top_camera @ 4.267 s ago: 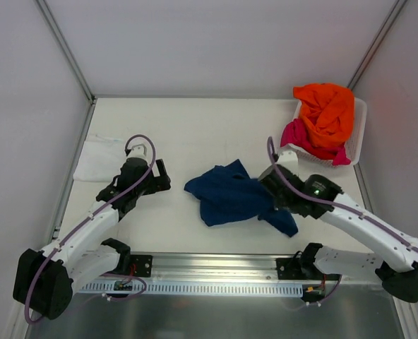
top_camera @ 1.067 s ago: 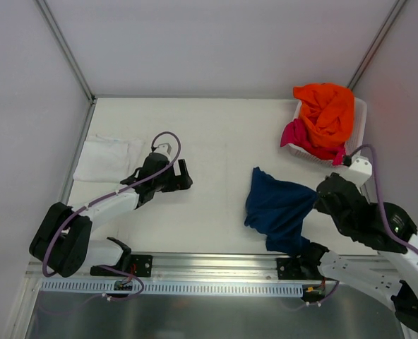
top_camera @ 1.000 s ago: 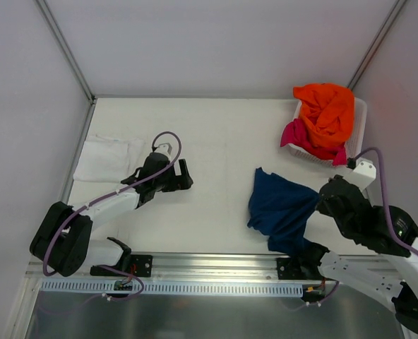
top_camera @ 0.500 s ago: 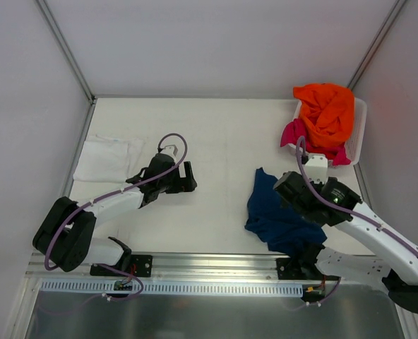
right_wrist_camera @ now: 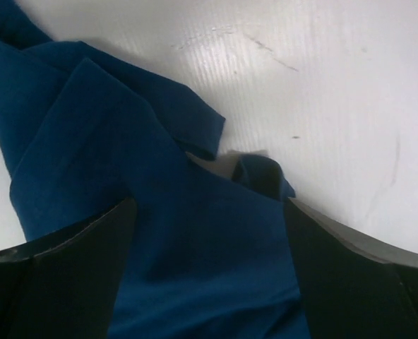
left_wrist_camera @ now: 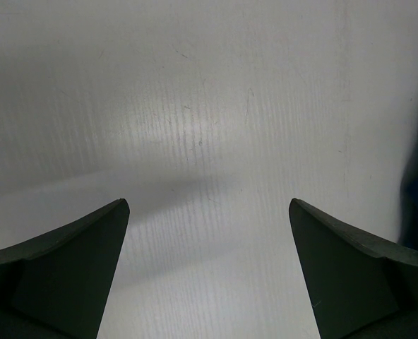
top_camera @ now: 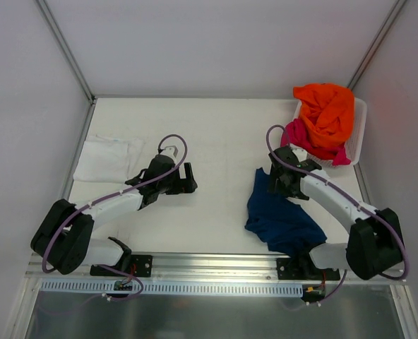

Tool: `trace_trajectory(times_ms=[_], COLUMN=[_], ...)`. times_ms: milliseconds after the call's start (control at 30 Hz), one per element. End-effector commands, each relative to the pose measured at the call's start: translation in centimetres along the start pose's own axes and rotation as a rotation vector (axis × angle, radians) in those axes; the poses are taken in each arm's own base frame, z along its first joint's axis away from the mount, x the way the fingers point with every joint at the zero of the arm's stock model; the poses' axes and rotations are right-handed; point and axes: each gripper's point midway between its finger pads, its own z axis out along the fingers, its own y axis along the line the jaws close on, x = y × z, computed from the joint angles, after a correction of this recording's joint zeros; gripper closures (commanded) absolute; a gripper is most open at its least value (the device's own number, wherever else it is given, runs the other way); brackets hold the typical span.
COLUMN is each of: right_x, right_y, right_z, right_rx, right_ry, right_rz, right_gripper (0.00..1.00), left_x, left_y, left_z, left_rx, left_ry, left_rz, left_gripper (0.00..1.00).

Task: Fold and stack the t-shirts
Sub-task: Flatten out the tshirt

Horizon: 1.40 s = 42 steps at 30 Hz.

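Only the top view takes in the white shirt [top_camera: 103,159] flat at the counter's [top_camera: 216,127] left edge and the orange shirt [top_camera: 327,106] and pink shirt [top_camera: 299,135] heaped in the basket [top_camera: 359,138] at right. The navy shirt [top_camera: 283,215] lies crumpled near the front right; the right wrist view shows its folds and a sleeve, with the right end effector [right_wrist_camera: 207,212] spread wide over it, pinching nothing. The left end effector [left_wrist_camera: 209,205] is spread over bare counter

2 arms extend forward, left tool [left_wrist_camera: 207,203] and right tool [right_wrist_camera: 209,205] spread wide.
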Motion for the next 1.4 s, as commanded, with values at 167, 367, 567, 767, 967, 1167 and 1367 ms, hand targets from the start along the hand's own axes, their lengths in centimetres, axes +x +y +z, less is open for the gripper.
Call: trace_trajectory(times_ms=[167, 367, 567, 767, 967, 1167, 1367], right_x=[1.1, 0.3, -3.8, -8.3, -13.6, -15.9, -14.7], right_y=[4.9, 11.4, 20.0, 25.8, 19.3, 9.5, 5.2], right_z=[5.1, 6.5, 6.4, 2.1, -6.1, -12.7, -14.8], right_rx=[-0.121, -0.333, -0.343, -0.331, -0.225, -0.079, -0.069], right_ry=[0.128, 0.186, 0.147, 0.043, -0.186, -0.338, -0.364], right_rz=[-0.003, -0.003, -0.202, -0.359, -0.353, -0.306, -0.274], right_gripper=[0.14, 0.94, 1.0, 1.0, 1.0, 1.0, 1.0], left_x=[-0.8, -0.5, -0.1, -0.4, -1.6, -2.7, -4.2], left_y=[-1.3, -1.0, -0.5, 0.3, 0.7, -0.1, -1.5], left_z=[-0.2, 0.4, 0.9, 0.1, -0.9, -1.1, -0.9], left_rx=[0.043, 0.024, 0.002, -0.038, -0.07, -0.058, -0.023], left_ry=[-0.033, -0.016, -0.005, -0.027, -0.07, -0.09, -0.099], left_rz=[0.006, 0.013, 0.015, 0.03, 0.037, 0.024, 0.028], left_gripper=[0.01, 0.01, 0.01, 0.01, 0.01, 0.01, 0.01])
